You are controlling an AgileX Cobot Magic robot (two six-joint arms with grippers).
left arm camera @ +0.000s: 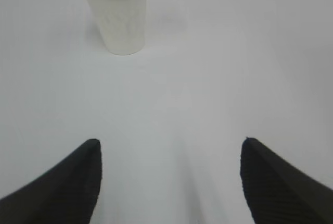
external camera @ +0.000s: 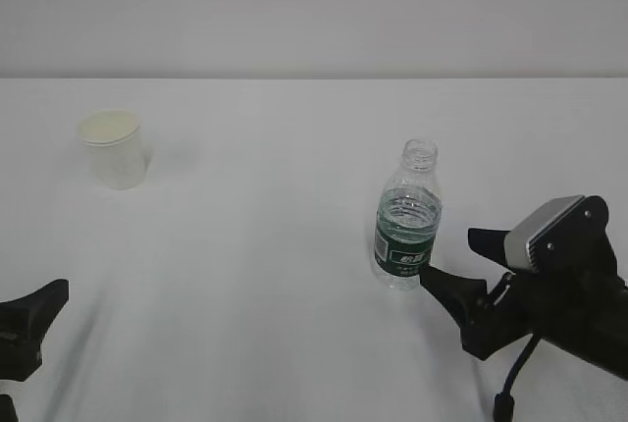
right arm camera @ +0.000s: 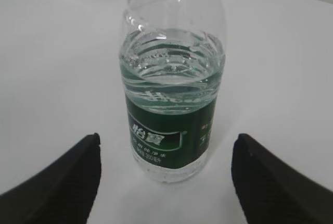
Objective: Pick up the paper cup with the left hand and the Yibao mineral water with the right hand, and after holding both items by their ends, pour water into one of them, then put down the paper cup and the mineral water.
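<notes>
White table bare around upright paper cup and bottle, my left fingers and right fingers spread, empty, seemingly clear of both.

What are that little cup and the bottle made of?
The paper cup looks like matte cream paper, with a rolled rim and faintly textured wall. The Yibao mineral water looks like clear glossy plastic, ribbed, showing the water inside, with a green label band.

The left hand is mostly cut off by the exterior view's lower left corner. The cup loses its rim at the left wrist view's top edge. The bottle loses its neck at the right wrist view's top; its small label text is unreadable.
</notes>
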